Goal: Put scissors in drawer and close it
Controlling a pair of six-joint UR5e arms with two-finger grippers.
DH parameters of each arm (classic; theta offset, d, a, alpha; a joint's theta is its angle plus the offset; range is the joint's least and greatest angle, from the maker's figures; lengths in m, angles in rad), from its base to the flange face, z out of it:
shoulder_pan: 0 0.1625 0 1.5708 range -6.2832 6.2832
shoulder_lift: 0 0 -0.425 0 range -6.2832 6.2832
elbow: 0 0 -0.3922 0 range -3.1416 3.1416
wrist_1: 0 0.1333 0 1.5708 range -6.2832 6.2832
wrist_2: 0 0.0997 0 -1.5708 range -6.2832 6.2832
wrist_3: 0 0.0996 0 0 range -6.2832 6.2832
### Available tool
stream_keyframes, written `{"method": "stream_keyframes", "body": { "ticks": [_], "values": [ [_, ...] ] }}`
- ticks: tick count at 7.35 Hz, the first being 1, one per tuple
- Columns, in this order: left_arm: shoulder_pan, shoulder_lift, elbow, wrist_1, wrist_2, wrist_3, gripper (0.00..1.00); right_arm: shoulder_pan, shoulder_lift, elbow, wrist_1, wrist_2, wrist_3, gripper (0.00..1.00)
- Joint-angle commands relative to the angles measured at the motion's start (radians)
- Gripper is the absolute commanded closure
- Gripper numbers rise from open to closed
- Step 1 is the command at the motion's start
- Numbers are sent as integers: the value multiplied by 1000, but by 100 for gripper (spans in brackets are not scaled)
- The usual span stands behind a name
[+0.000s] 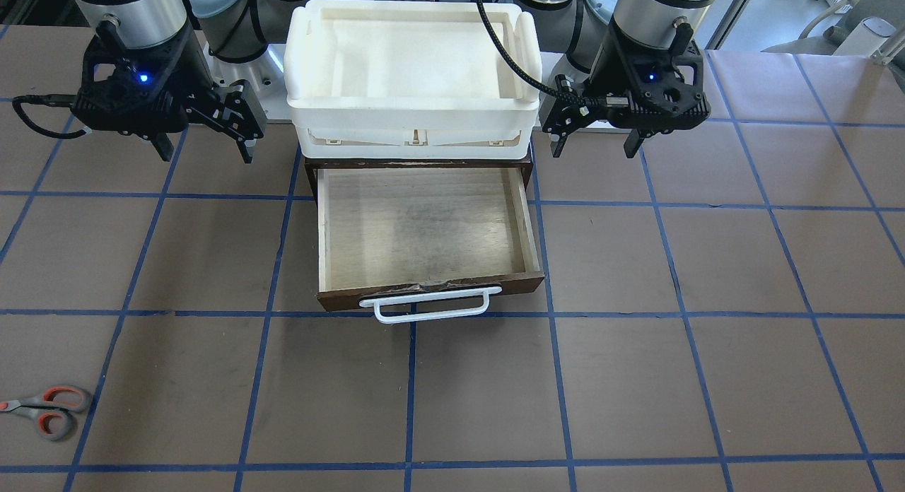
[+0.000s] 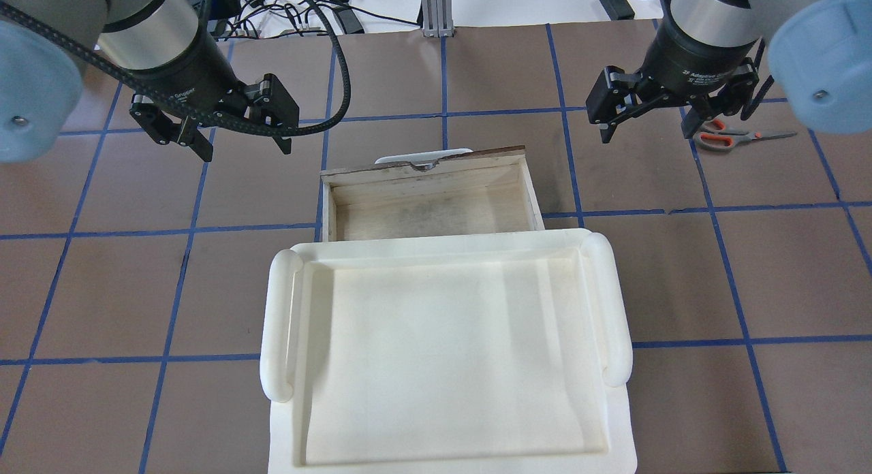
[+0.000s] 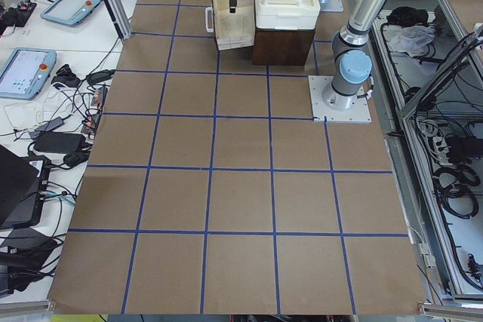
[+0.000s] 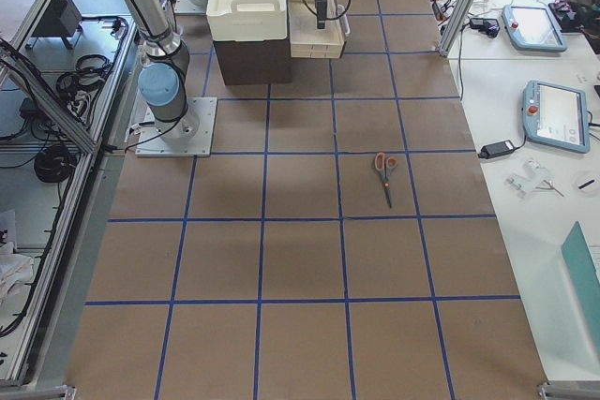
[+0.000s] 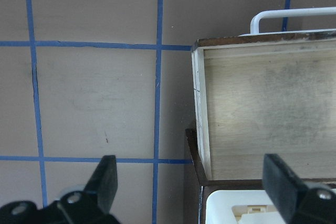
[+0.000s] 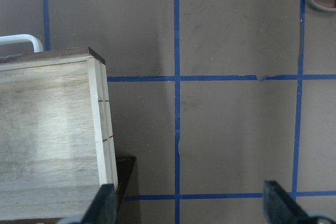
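Grey scissors (image 1: 44, 411) lie flat, well apart from fingers (image 1: 247, 148) of the right gripper (image 1: 205, 149).

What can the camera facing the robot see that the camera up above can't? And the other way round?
Only the front-facing view shows the drawer's dark front face, its whole white handle and the white bin's front wall. Only the overhead view shows the scissors' blades; the front-facing view cuts them off at its edge. Both show the drawer open and empty, the scissors lying on the table on the robot's right side, and the left gripper and right gripper open, holding nothing.
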Motion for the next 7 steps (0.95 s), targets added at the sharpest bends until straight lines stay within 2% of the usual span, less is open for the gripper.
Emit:
{"method": "stream_keyframes", "body": {
  "ticks": [1, 7],
  "values": [
    [-1, 0, 0, 0, 2, 0, 0, 0, 2, 0, -2, 0, -2, 0],
    [-3, -10, 0, 8, 2, 2, 0, -3, 4, 0, -11, 2, -11, 0]
  ]
}}
